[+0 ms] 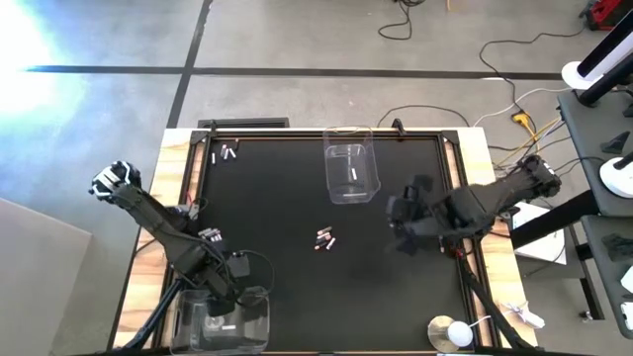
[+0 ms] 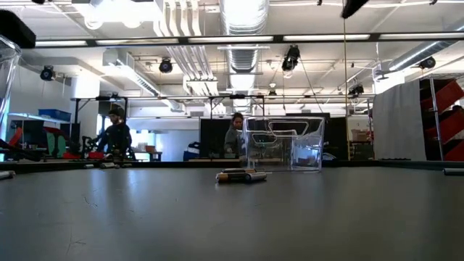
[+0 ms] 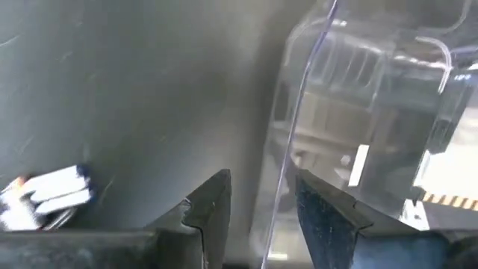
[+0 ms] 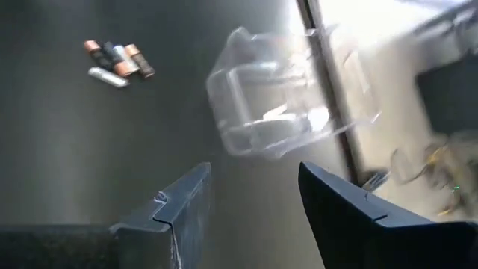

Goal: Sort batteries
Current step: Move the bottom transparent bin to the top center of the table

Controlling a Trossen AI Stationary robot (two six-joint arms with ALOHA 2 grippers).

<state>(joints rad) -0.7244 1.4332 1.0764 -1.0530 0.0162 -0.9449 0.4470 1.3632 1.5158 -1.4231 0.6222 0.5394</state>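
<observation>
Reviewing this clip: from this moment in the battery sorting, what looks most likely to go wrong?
1. The left hand straddles the wall of the near clear tub with nothing visibly between its fingers; any sideways move may drag or tip the tub.
2. The central batteries lie touching in a tight cluster, so a pinch may catch two at once or scatter them.
3. The right hand hangs open to the right of that cluster and the far tub, so a careless swing might knock it.

**Black table, two tubs, scattered batteries**

The black table [image 1: 297, 198] carries a clear tub [image 1: 351, 173] at its far edge and a second clear tub [image 1: 223, 318] at the near left corner. Batteries lie in a center cluster [image 1: 325, 239], a far-left cluster [image 1: 228, 152], and a left-side cluster [image 1: 209, 235].
</observation>
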